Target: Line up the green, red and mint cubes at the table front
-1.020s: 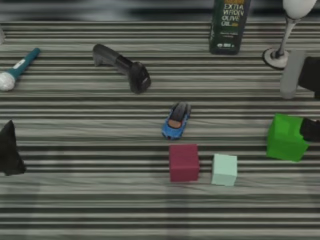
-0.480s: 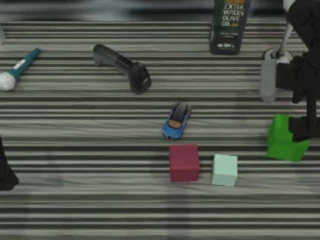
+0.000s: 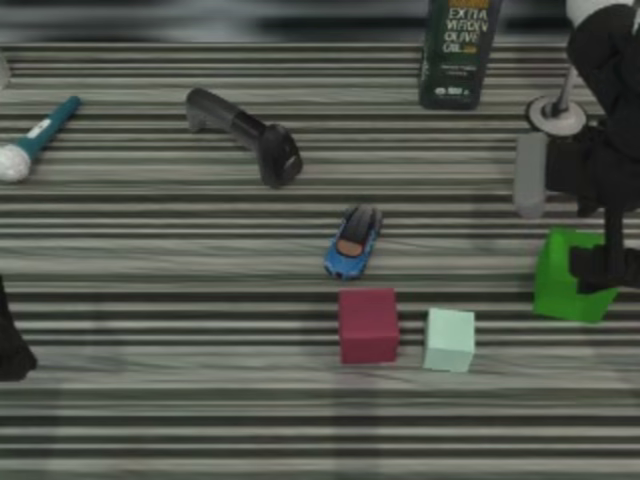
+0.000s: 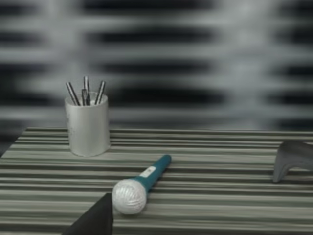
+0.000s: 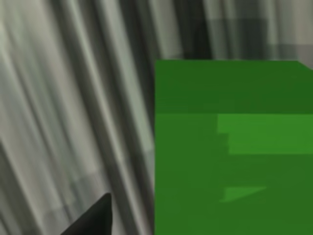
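Observation:
The large green cube point(image 3: 558, 288) stands at the table's right side, and it fills much of the right wrist view point(image 5: 230, 147). My right gripper point(image 3: 597, 268) hangs over its right half, open. One dark fingertip point(image 5: 95, 218) shows beside the cube's edge, apart from it; the other finger is out of view. The crimson red cube point(image 3: 368, 324) and the smaller mint cube point(image 3: 449, 339) sit side by side near the middle, towards the front, a small gap between them. My left gripper point(image 3: 12, 350) is parked at the left edge, open and empty.
A blue toy car point(image 3: 353, 241) lies just behind the red cube. Farther back are a black scanner point(image 3: 250, 135), an olive oil bottle point(image 3: 458, 50) and a wine glass point(image 3: 555, 110). A teal microphone point(image 3: 35, 138) lies far left, near a pen cup point(image 4: 88, 125).
My right arm has swung in from the right edge and settled over the green cube. The left arm drew back slightly towards the left edge. The cubes have not moved.

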